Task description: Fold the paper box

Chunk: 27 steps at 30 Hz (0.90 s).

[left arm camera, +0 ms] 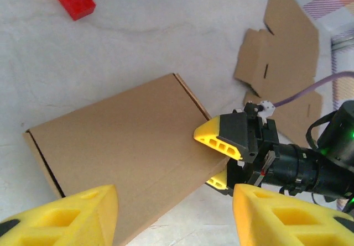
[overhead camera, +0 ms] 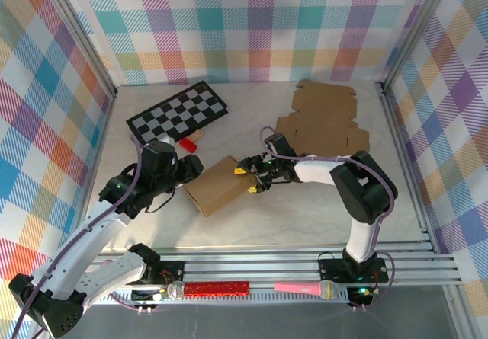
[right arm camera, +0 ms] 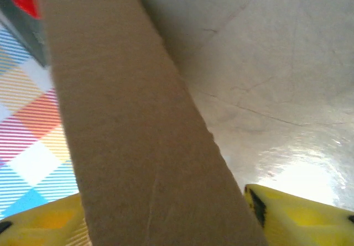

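The paper box (overhead camera: 219, 184) lies between left jaws and right jaws.

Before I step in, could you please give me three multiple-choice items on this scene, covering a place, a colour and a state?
1. Where on the table does the flat cardboard blank lie? A front left; B back right; C front centre
2. What colour is the block by the checkerboard? A red; B green; C blue
3. How is the paper box? A flat; B torn; C folded shut
Answers: B, it lies near the far right corner; A, it is plainly red; C, it shows as a closed carton.
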### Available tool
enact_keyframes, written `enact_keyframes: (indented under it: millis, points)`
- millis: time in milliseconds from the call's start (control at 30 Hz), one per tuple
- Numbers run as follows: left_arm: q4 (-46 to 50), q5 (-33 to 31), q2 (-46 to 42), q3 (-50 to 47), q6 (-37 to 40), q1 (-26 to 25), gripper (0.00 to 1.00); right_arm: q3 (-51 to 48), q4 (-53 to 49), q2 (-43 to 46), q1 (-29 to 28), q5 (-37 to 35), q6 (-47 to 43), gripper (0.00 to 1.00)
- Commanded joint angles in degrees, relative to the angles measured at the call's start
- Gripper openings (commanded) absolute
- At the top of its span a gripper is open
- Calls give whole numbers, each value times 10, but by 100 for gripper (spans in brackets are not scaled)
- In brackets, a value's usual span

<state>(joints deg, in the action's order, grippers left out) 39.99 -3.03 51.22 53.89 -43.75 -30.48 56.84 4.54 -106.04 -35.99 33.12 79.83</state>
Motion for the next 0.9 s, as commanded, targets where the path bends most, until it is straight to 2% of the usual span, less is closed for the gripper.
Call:
enact_keyframes:
  millis: [0,100,167,333,400,567,733,867]
  points:
    - [24,2,-10,-13,23,7,56,51,-185,-8,1,-10,-89,69]
    - [27,7,-11,-29,25,8,56,87,-341,9,1,-41,-151,77]
    - [23,20,-10,-37,22,8,56,91,-402,29,3,-56,-171,78]
    - [-15,78,1,-49,24,8,54,72,-443,77,4,-65,-177,79]
    - [-26,90,5,-45,25,7,54,61,-419,91,1,-63,-171,77]
    - [-31,92,9,-34,34,7,52,41,-272,85,-18,-43,-134,70]
    - [7,69,28,-27,40,8,51,65,-252,31,-26,-42,-113,65]
    - [17,72,70,-37,40,41,46,53,-197,5,-30,-39,-88,59]
